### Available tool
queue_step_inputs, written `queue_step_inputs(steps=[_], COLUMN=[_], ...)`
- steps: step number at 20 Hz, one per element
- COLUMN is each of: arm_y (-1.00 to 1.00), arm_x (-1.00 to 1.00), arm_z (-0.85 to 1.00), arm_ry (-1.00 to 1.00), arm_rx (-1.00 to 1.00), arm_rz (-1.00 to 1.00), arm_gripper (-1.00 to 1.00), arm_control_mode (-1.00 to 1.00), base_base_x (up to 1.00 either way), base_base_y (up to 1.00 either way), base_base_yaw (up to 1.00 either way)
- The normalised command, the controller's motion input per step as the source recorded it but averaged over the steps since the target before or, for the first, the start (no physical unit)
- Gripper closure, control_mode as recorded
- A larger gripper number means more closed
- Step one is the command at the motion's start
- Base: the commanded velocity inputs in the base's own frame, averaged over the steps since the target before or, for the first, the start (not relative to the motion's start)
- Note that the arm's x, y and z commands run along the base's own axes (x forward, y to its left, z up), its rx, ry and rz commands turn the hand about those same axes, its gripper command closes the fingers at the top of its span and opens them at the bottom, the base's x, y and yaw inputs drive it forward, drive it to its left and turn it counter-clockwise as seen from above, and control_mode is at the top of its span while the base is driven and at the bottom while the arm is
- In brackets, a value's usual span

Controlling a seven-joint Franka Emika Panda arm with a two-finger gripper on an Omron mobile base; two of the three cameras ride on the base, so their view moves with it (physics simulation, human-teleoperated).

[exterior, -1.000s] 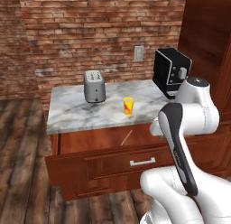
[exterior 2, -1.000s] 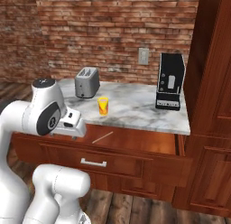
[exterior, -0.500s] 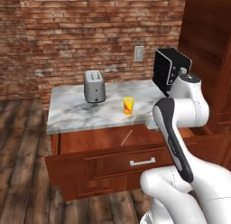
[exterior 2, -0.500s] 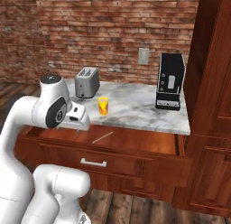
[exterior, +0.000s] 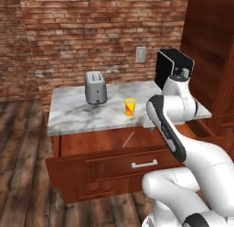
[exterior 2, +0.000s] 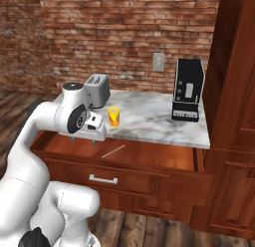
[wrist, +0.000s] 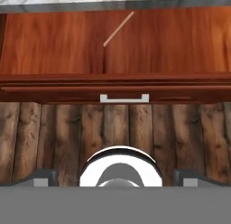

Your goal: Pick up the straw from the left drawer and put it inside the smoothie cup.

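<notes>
The left drawer (exterior: 87, 146) (exterior 2: 149, 154) (wrist: 54, 42) stands pulled out under the marble counter. On its bare floor the straw (exterior: 128, 139) (exterior 2: 113, 151) (wrist: 118, 29) lies flat and slanted. The smoothie cup (exterior: 130, 107) (exterior 2: 114, 116), yellow with a red mark, stands upright near the counter's front edge, just behind the straw. My gripper (exterior 2: 83, 138) (exterior: 147, 125) (wrist: 115, 179) hangs above the drawer's front part and points down. Its fingers are spread wide, so it is open and holds nothing. It is well clear of the straw.
A grey toaster (exterior: 96, 87) (exterior 2: 97, 90) stands behind the cup on the counter (exterior: 73, 114). A black coffee machine (exterior: 171, 70) (exterior 2: 188, 89) stands at the counter's right end. A tall wooden cabinet (exterior 2: 234, 91) borders it. The drawer's silver handle (wrist: 124, 98) juts over the plank floor.
The arm has swung forward toward the counter, carrying the hand over the open drawer. The gripper stays open. Straw and cup have not moved.
</notes>
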Motion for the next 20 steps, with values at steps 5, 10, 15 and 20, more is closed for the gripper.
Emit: queue_step_inputs(steps=[5, 10, 15, 20], arm_y=[0.00, 0.00, 0.00, 0.00], arm_x=[0.48, 0.32, 0.31, 0.24], arm_z=[-0.40, -0.41, -0.43, -0.47], arm_ry=[0.11, 0.06, 0.01, 0.00], arm_rx=[0.00, 0.00, 0.00, 0.00], arm_rz=[0.00, 0.00, 0.00, 0.00], arm_gripper=[-1.00, -1.00, -1.00, -1.00], arm_control_mode=[-1.00, -1.00, -1.00, -1.00], base_base_x=[0.00, 0.00, 0.00, 0.00], base_base_y=[0.00, 0.00, 0.00, 0.00], base_base_yaw=[0.00, 0.00, 0.00, 0.00])
